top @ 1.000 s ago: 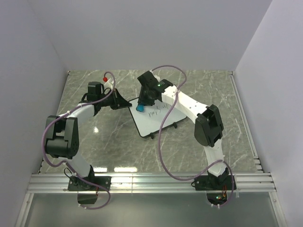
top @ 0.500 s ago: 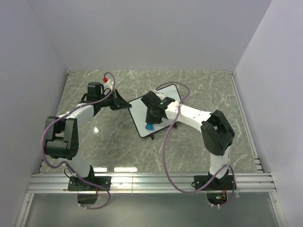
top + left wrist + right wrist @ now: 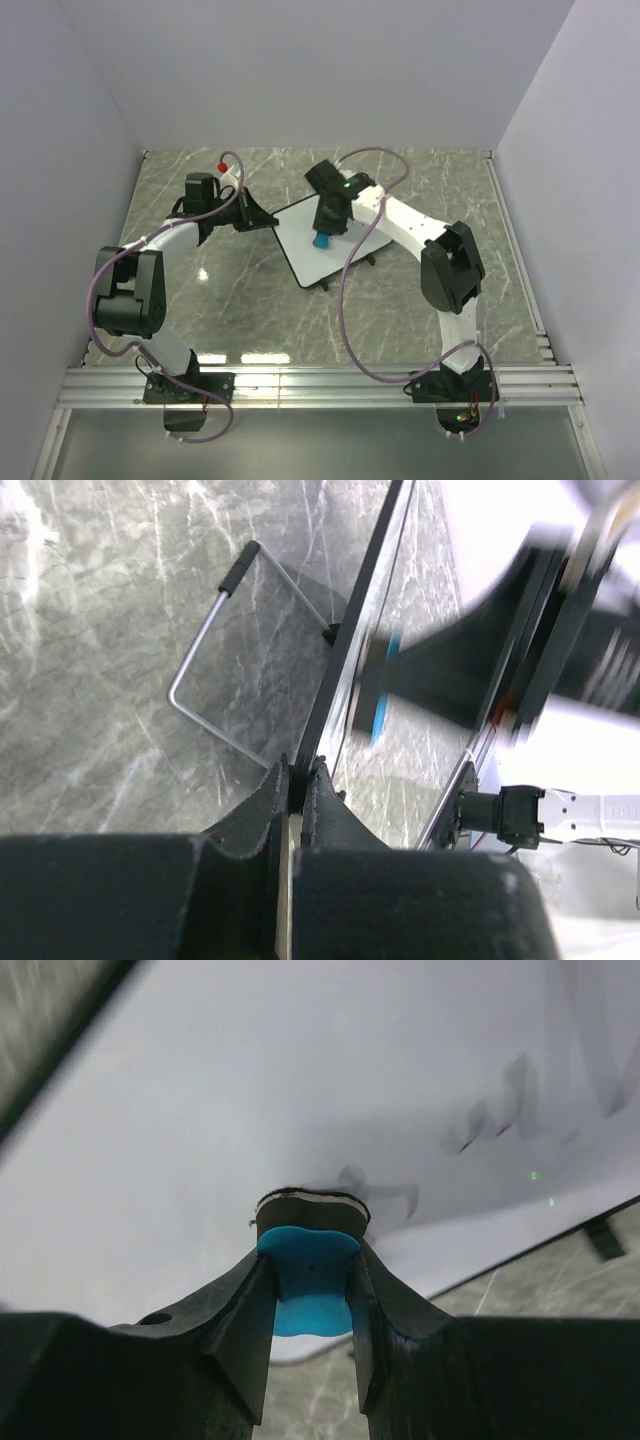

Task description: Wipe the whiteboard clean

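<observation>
Eraser (image 3: 321, 240) farther up whiteboard (image 3: 296, 252)

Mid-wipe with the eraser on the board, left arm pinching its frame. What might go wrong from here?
The left gripper pinches the whiteboard only by its thin frame edge; wiping pressure might twist the board loose. Grey smears show near the blue eraser in the right gripper; this stroke may miss them.

I'm counting one whiteboard (image 3: 300, 252), one blue eraser (image 3: 321, 241), and two grippers: the left gripper (image 3: 268, 223) and the right gripper (image 3: 323, 233).
</observation>
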Tool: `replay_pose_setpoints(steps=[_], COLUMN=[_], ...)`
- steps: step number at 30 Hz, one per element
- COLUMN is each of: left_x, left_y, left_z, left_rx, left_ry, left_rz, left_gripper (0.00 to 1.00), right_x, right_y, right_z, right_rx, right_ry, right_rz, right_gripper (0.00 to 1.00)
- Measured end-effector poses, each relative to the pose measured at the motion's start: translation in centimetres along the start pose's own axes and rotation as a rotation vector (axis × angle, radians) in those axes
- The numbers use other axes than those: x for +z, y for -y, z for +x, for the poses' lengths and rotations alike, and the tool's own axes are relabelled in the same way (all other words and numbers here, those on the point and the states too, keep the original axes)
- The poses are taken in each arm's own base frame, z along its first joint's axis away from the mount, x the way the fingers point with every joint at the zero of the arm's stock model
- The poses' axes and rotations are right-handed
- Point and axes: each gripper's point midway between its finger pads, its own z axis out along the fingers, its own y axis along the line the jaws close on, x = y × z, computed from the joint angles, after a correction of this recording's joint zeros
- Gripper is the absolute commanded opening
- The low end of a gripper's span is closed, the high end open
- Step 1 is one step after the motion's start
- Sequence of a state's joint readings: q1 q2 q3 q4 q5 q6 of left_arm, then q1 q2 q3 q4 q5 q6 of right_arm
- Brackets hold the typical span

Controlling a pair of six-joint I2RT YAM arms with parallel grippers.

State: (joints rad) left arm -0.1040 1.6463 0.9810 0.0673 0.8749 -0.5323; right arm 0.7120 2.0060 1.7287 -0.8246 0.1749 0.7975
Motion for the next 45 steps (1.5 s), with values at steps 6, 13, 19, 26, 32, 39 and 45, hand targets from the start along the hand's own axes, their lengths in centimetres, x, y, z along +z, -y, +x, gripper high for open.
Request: replay_pose_setpoints(steps=[6,13,19,26,32,39,45], left_x=[0.0,-0.1,-0.1,-0.2,-0.1,-0.3,-0.5], left_y=[0.6,0.5,0.2,-0.1,-0.1,0.0,0.2], left_z=[0.1,0.2,0.3,0.3,0.1,0.1,0.2], left_rx=[0.007,-0.002,-0.008,0.003,0.013,0.017,0.013], left_ry=[-0.002,-0.006,-0.007,-0.003,0.002,0.009,0.006], left_rz=[0.006,-0.002,-0.014,-0.026,-0.026,-0.032,-0.041], left_gripper=[0.0,0.0,0.0,0.0,0.0,0.0,0.0], right_x=[0.4,1.1,0.6,0.1,0.2,1.7,3.7], right_y=[3.3,4.4,2.0,-3.3,-3.2,3.0,7.5], right_z=[-5.6,-5.8,-2.0,5.8,6.3,1.1,-4.9], right_rx=[0.157,0.227,0.168,0.061,0.112,0.31,0.448], right_ry=[0.063,0.061,0.016,-0.093,-0.158,-0.129,-0.03], right_rz=[0.024,0.028,-0.001,-0.108,-0.151,-0.101,-0.035], right_gripper=[0.0,0.0,0.0,0.0,0.0,0.0,0.0])
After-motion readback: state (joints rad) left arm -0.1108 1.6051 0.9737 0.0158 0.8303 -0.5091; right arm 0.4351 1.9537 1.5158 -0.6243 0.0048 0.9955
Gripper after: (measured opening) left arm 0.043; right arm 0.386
